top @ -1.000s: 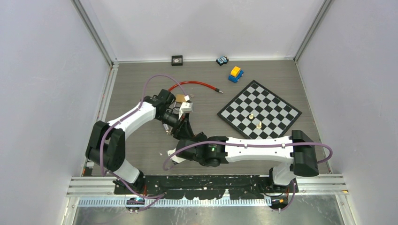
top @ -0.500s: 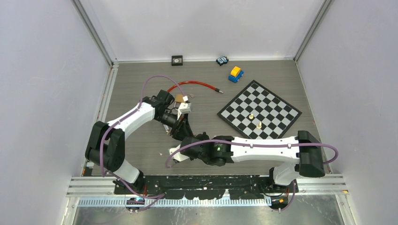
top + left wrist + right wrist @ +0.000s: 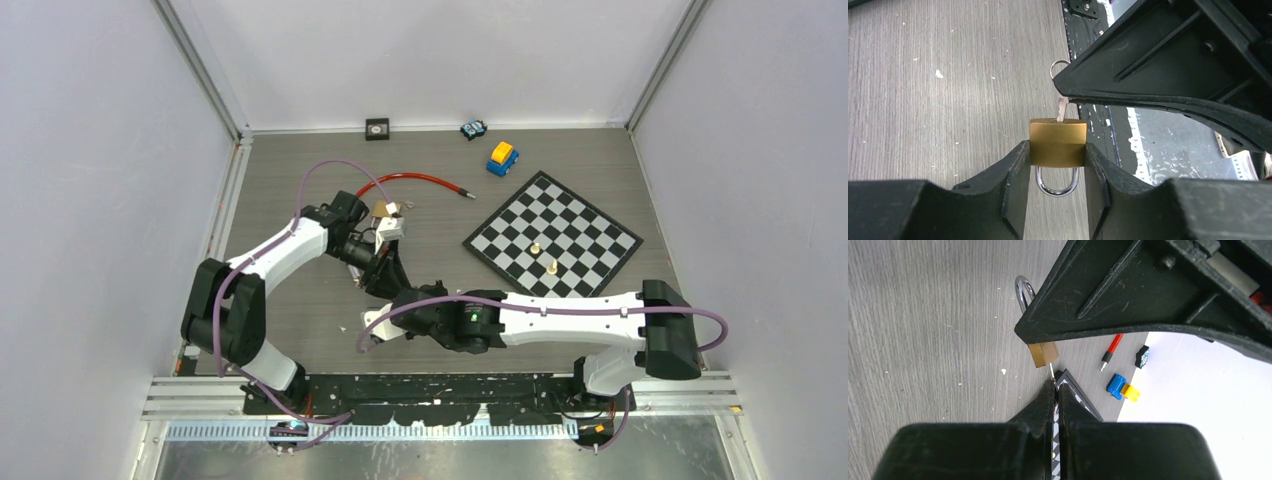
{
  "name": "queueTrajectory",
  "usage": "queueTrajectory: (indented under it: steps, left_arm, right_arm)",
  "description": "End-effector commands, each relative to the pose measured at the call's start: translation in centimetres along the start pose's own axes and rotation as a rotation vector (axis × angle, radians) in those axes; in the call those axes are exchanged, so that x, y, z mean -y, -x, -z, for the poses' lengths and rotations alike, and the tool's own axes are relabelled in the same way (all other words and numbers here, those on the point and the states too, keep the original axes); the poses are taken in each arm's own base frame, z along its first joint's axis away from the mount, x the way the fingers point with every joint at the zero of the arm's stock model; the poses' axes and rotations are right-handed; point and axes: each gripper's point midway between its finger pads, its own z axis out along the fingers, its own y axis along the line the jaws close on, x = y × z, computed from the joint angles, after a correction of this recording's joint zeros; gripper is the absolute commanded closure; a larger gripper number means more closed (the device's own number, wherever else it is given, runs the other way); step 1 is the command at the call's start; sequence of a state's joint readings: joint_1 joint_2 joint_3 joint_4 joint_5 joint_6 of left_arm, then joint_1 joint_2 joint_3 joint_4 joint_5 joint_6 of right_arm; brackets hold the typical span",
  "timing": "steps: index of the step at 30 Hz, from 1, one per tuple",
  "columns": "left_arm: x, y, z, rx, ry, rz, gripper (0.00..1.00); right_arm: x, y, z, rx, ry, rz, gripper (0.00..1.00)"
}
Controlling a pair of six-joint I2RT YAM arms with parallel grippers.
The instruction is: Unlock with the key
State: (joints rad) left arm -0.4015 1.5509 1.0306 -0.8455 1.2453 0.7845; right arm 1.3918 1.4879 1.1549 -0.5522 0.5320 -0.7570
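Nearest me, my right gripper [image 3: 1056, 390] is pinched almost fully closed on the key [image 3: 1052, 371]. The thin blade sticks out from the fingertips toward 12 o'clock. It meets the underside of the brass padlock [image 3: 1057, 142], though I cannot tell how deep it sits. A small key ring [image 3: 1059, 65] shows beside the right finger in the left wrist view. My left gripper [image 3: 1057, 152] is partly open and clamps the padlock body between both fingers, holding it clear of the table [image 3: 290, 190]. Both legs of the shackle [image 3: 1056, 184] run into the body. In the overhead view the two grippers meet left of the table's middle, and they hide the padlock there. At about 2 o'clock from them lies a chessboard [image 3: 552, 233] with two pale pieces [image 3: 536, 248] on it. A red cable [image 3: 415, 180] curves at 12 o'clock. Farther at 1 o'clock sits a blue and yellow toy car [image 3: 502, 157]. A smaller toy [image 3: 473, 129] and a black square block [image 3: 377, 128] rest against the back wall.
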Motion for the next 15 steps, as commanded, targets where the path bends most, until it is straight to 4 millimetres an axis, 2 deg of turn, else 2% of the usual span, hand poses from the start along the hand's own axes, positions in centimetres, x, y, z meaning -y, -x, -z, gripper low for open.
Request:
queueTrajectory:
  steps: [1, 7, 15]
  left_arm:
    - [0.1, 2.2, 0.7, 0.101, -0.025, -0.065, 1.00]
    - [0.6, 2.2, 0.7, 0.108, -0.037, -0.079, 1.00]
    - [1.4, 1.4, 0.7, 0.096, -0.056, -0.176, 1.00]
  right_arm:
    - [0.9, 1.1, 0.8, 0.091, -0.047, -0.083, 0.99]
    - [1.9, 1.1, 0.8, 0.113, -0.069, -0.178, 0.99]
    - [1.7, 1.1, 0.8, 0.144, -0.031, -0.213, 0.99]
